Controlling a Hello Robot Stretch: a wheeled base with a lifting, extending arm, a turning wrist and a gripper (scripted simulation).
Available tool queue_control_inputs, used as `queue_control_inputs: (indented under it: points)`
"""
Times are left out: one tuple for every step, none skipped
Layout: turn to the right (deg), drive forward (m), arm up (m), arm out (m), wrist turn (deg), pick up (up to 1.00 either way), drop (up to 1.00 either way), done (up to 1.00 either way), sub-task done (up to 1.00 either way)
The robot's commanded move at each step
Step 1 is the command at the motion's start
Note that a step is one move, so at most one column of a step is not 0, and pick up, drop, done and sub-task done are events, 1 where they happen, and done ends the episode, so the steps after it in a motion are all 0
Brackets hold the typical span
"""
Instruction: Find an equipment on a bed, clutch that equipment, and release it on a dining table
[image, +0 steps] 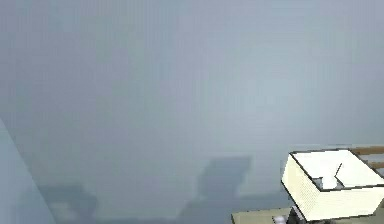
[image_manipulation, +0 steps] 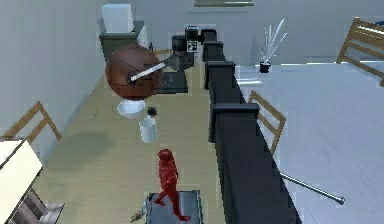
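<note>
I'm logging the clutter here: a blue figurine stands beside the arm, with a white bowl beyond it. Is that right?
Not quite. The figurine is red, not blue, as the arm side view shows. It does stand beside the arm, with the white bowl beyond it.
</note>
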Motion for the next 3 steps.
queue_control_inputs:
  points:
    - [0.0, 0.00, -0.04, 0.00, 0.0, 0.00, 0.00, 0.00, 0.00]
    - [0.0, 0.00, -0.32, 0.00, 0.0, 0.00, 0.00, 0.00, 0.00]
    - [0.0, 0.00, 0.00, 0.00, 0.0, 0.00, 1.00, 0.00, 0.00]
